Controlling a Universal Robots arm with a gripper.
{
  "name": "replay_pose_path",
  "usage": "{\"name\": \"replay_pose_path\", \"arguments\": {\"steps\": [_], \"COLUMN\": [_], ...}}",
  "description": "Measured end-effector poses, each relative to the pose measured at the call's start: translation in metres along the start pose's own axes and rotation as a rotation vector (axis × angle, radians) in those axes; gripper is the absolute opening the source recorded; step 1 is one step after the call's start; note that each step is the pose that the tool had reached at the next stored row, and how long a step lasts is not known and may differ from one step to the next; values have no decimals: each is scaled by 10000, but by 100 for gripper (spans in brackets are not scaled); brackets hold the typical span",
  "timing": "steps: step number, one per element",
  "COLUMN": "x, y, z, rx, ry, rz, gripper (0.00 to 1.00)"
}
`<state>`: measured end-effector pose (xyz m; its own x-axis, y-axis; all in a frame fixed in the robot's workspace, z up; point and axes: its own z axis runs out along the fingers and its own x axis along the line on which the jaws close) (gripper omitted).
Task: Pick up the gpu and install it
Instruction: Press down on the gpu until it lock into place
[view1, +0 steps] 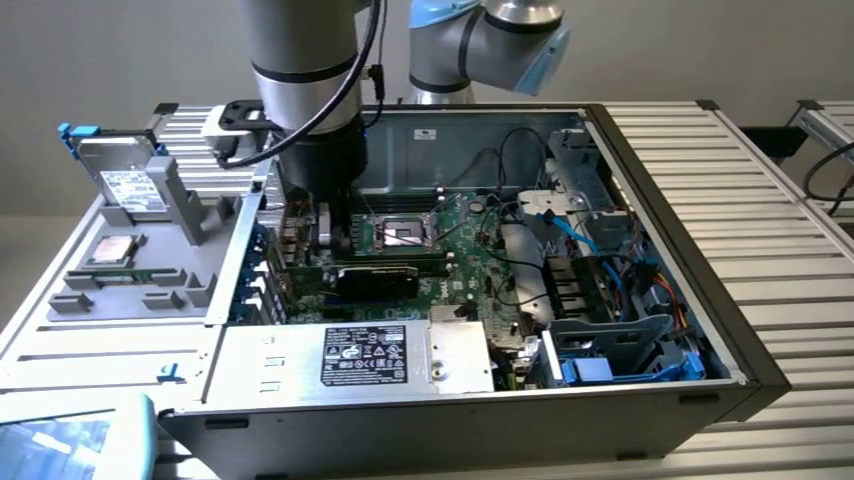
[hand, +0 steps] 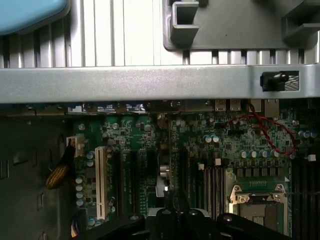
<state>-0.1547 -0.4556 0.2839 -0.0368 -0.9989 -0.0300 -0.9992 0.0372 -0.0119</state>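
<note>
One gpu (view1: 375, 279) stands on edge inside the open computer case (view1: 694, 330), its black cooler face showing, over the green motherboard (view1: 461, 262) just in front of the empty CPU socket (view1: 400, 234). In the wrist view the same card (hand: 167, 165) appears edge-on as a thin green board rising from the motherboard toward the camera, beside the white expansion slot (hand: 99, 182). The gripper (view1: 336, 232) reaches down into the case directly above the end of the gpu nearest the case's rear wall, its fingers drawn together on the card's top edge; in the wrist view the gripper (hand: 170, 212) pinches that thin edge. Whether the card is fully seated in its slot cannot be told. Nearer the camera than the gpu, the grey power supply (view1: 358, 360) with its label lies along the case's front edge. Outside the case, on the exterior view's left, a grey parts tray (view1: 127, 290) sits on the ribbed table.
</note>
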Motion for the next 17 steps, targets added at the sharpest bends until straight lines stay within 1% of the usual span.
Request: {"name": "replay_pose_path", "arguments": {"steps": [3, 5, 8, 12, 13, 16, 17], "x": [-5, -7, -8, -6, -6, -5, -4], "y": [-130, -200, -263, -294, -295, -295, -295], "z": [1, 2, 5, 26, 33, 63, 76], "rx": [-12, -19, -72, -83, -83, -79, -79], "ry": [1, 2, 3, 10, 25, 112, 133], "rz": [0, 1, 3, 3, 4, 11, 11], "gripper": [12, 12, 12, 12, 12, 12, 12]}}
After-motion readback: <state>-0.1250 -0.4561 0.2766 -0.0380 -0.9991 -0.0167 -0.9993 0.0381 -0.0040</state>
